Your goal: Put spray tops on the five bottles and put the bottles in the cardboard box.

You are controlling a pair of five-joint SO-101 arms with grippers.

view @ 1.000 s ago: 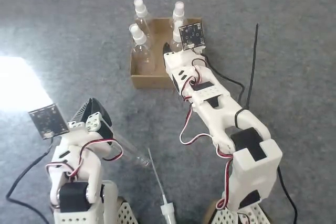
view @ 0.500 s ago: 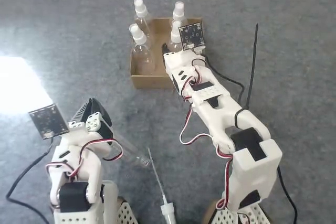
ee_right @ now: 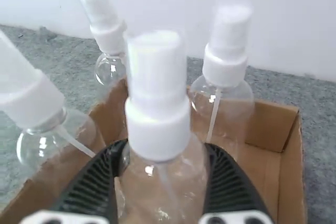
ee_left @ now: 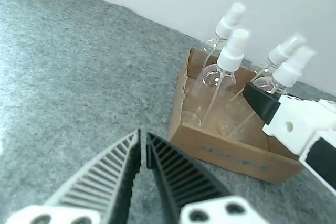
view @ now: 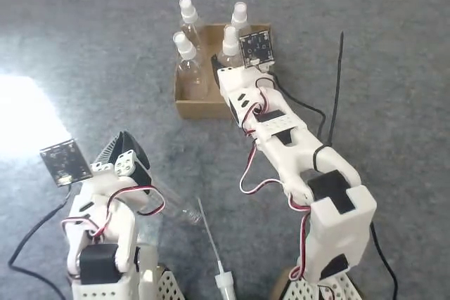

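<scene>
Clear plastic bottle with a white spray top (ee_right: pixel 157 121), held upright inside the brown cardboard box (view: pixel 204 109).
The right gripper (ee_right: pixel 164 161) clamps the bottle's body from both sides, and three more capped clear bottles (view: pixel 185 50) stand in the box around it. Well apart from the box, an uncapped clear bottle (view: pixel 176 205) lies on the grey carpet (view: pixel 84 68) beside a loose white spray top with its tube (view: pixel 223 280). The left gripper (ee_left: pixel 143 137) there has its jaws nearly together, holding nothing.

Overhead looks down; both wrist cameras face the cardboard box (ee_left: pixel 231 153).
</scene>
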